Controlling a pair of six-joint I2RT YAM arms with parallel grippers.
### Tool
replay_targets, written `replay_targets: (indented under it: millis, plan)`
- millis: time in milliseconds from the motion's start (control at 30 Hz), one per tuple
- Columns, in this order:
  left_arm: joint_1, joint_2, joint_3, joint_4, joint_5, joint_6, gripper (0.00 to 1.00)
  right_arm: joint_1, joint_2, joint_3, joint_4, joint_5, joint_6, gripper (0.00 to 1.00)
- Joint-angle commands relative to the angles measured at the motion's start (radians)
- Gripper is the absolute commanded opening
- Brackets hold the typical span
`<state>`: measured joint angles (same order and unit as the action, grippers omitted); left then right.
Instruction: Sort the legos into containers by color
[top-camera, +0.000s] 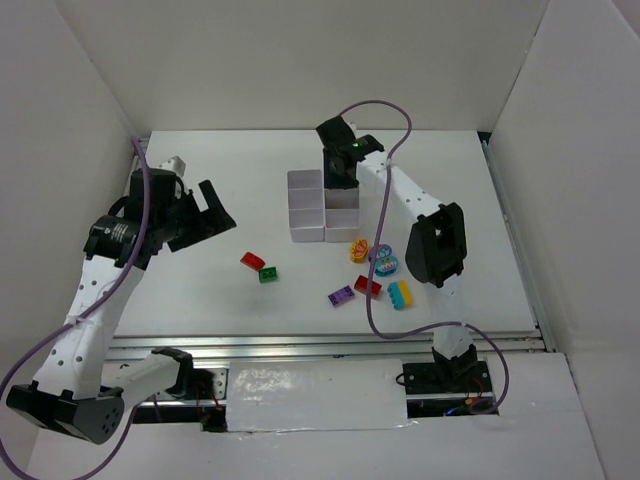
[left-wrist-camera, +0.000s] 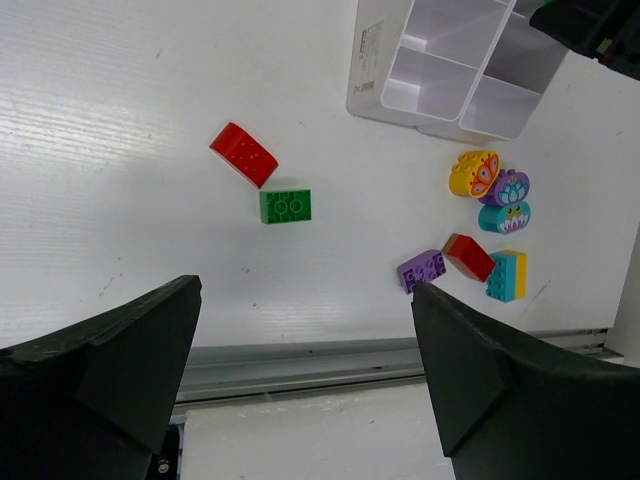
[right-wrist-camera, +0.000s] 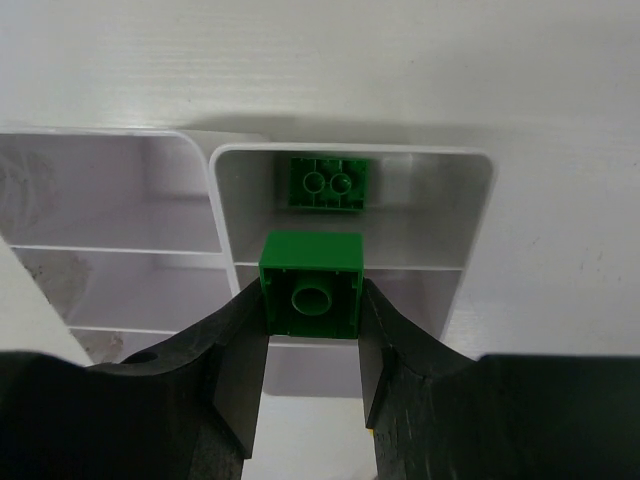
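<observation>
The right gripper (right-wrist-camera: 312, 300) is clamped on a green brick (right-wrist-camera: 311, 262), its two fingers pressing the brick's sides. It holds it over the end compartment of the white container block (right-wrist-camera: 480, 200), the far right one in the overhead view. A second green brick (right-wrist-camera: 324, 184) already lies in that compartment, against its end wall.

The left gripper (left-wrist-camera: 305, 290) hangs above the table (left-wrist-camera: 120, 120) with its fingers spread wide and nothing between them.

Below it, a red brick (left-wrist-camera: 244, 154) and a loose green brick (left-wrist-camera: 285, 206) lie just beside each other, well apart from the block. Nearer the block sits a cluster: a yellow patterned brick (left-wrist-camera: 474, 172), a purple patterned brick (left-wrist-camera: 506, 187) and a teal patterned brick (left-wrist-camera: 504, 216) bunched together, then a plain purple brick (left-wrist-camera: 422, 270), another red brick (left-wrist-camera: 470, 256) and a blue-and-yellow brick (left-wrist-camera: 507, 275).
</observation>
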<state>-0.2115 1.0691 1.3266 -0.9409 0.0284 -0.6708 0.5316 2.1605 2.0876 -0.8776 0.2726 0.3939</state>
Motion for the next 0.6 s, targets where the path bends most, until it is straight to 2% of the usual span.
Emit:
replay_targets:
  millis: [0, 267, 567]
  plan:
    - [0.006, -0.020, 0.003, 0.033, 0.013, 0.033, 0.99, -0.007, -0.008, 0.022, 0.005, 0.008, -0.017, 0.05]
    - [0.006, -0.015, -0.009, 0.048, 0.024, 0.037, 1.00, -0.016, -0.019, -0.020, 0.042, 0.022, -0.013, 0.07]
    - [0.006, -0.023, -0.033, 0.076, 0.053, 0.043, 0.99, -0.036, -0.005, -0.028, 0.072, 0.033, -0.015, 0.15]
